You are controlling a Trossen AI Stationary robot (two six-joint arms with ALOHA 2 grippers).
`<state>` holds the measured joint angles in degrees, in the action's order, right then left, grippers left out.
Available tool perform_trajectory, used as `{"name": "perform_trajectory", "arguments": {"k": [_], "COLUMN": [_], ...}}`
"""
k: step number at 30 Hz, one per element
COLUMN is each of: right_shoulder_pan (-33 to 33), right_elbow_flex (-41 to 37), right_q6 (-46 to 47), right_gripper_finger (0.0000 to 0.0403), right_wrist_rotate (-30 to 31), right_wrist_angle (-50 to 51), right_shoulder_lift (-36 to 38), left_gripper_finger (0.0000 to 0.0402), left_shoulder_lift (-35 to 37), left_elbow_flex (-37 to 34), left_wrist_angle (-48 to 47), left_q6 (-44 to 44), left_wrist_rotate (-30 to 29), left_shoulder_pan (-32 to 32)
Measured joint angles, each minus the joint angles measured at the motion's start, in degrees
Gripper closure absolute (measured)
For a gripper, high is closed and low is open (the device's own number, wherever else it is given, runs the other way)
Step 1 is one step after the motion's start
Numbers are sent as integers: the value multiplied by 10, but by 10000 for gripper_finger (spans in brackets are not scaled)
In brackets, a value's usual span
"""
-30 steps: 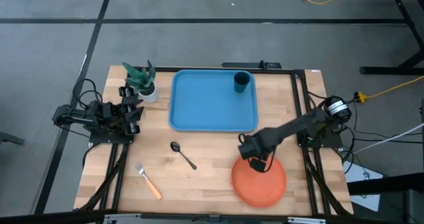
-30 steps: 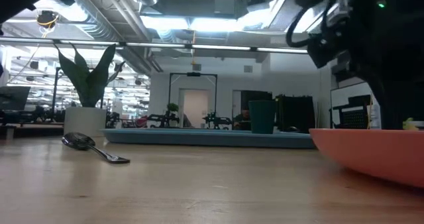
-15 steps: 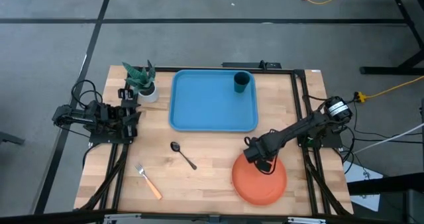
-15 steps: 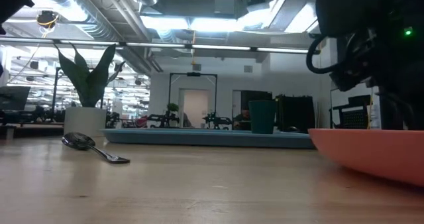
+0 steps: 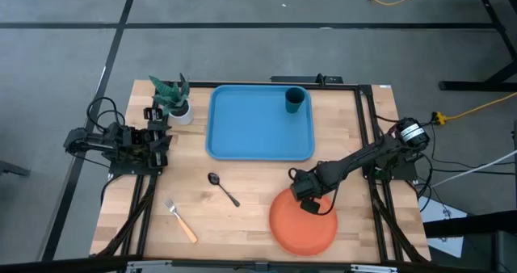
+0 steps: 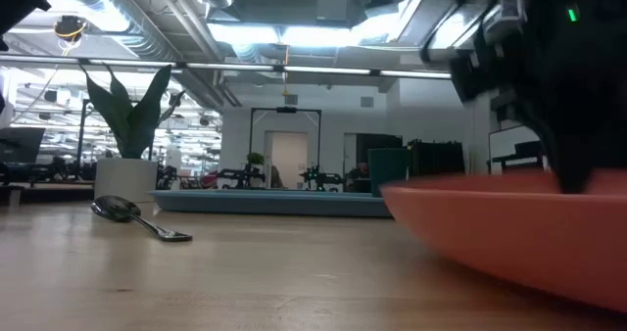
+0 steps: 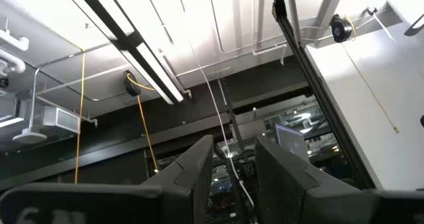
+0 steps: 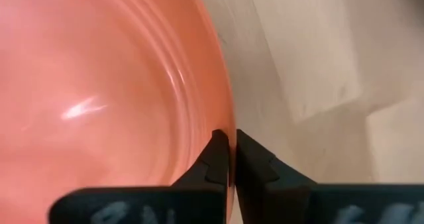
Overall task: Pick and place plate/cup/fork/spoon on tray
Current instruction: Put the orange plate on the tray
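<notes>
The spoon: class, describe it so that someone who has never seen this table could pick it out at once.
Find the light-blue tray at the table's far middle. On the bare wood just in front of its left corner lies the spoon, small and dark all over. The fork nearby has an orange handle; the spoon has an oval bowl instead of tines.

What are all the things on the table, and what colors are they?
tray: one, light blue, far middle of the table.
cup: one, dark teal, standing in the tray's far right corner.
plate: one, orange, near right part of the table, its rim pinched by the right gripper.
spoon: one, dark, on the wood near the tray.
fork: one, silver tines and orange handle, near left.
plant: one, green in a white pot, left of the tray.
left gripper: dark, waiting at the left edge.
right gripper: dark, shut on the plate's rim.
</notes>
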<state>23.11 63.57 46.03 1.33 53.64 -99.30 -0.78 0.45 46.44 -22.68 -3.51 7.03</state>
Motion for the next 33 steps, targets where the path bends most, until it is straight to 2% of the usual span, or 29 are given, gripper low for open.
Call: {"name": "perform_trajectory", "arguments": {"k": [2,4,10,14,17,20,23,25,28,33], "right_shoulder_pan": [-3,-10,-57,-102,-141,-190,-253,-301,-370,-452], "right_elbow_flex": [41,84,217,299,343,372,376,370,347,312], "right_q6": [-24,-50,-167,-293,-403,-525,-600,-594,-559,-467], "right_gripper_finger": [396,396,396,396,396,396,396,396,396,396], "right_wrist_rotate": [10,44,226,367,433,414,319,262,210,192], "right_wrist_angle": [21,61,159,142,72,-30,-118,-161,-222,-248], "right_shoulder_lift": [0,0,0,0,0,0,1,0,-4,-32], "left_gripper_finger": [294,294,294,294,294,294,294,294,294,294], "left_shoulder_lift": [0,0,0,0,0,0,0,0,0,0], "left_elbow_flex": [0,0,0,0,0,0,0,0,0,0], "left_wrist_angle": [0,0,3,5,6,6,6,6,6,8], "left_q6": [0,-1,-4,-4,-4,-4,-4,-4,-4,-19], "left_wrist_rotate": [0,0,0,0,0,0,0,0,-1,-2], "left_shoulder_pan": [0,0,0,0,0,0,0,0,0,0]}}
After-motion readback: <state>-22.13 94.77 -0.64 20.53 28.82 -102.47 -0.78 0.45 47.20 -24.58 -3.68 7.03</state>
